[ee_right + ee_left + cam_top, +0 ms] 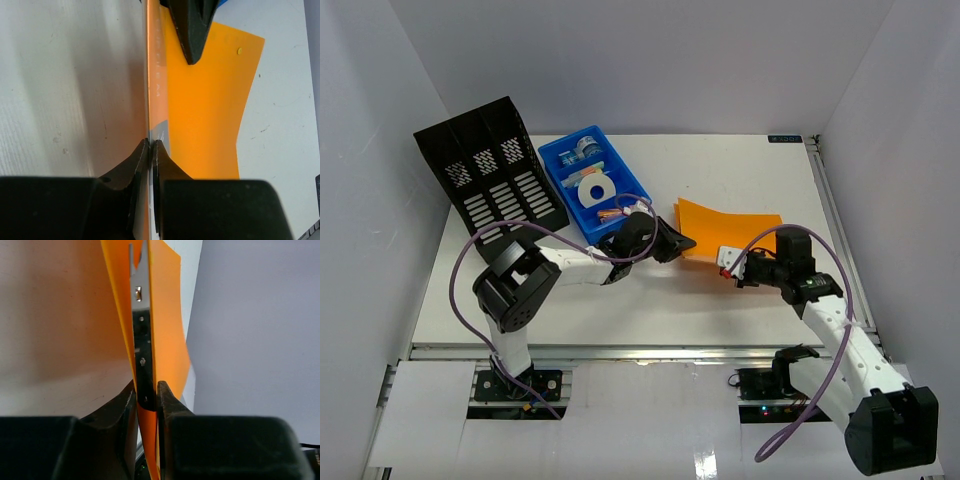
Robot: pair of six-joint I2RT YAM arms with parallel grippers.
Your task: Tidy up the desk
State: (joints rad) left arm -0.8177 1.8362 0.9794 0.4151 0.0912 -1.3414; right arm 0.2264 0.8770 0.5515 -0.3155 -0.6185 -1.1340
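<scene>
Evidently midway: left gripper (680, 243) and right gripper (727, 262) both pinch the orange folder (735, 228), not yet in the far-left rack (492, 172).

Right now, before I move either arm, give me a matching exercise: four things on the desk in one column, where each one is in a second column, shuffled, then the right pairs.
Things
1. black file rack
2. blue tray
3. orange folder
4. white roll

Places
A. inside the blue tray
B. far left corner of the desk
C. clamped by the left gripper and the right gripper
D. between the rack and the folder

Pairs: 1-B, 2-D, 3-C, 4-A
</scene>
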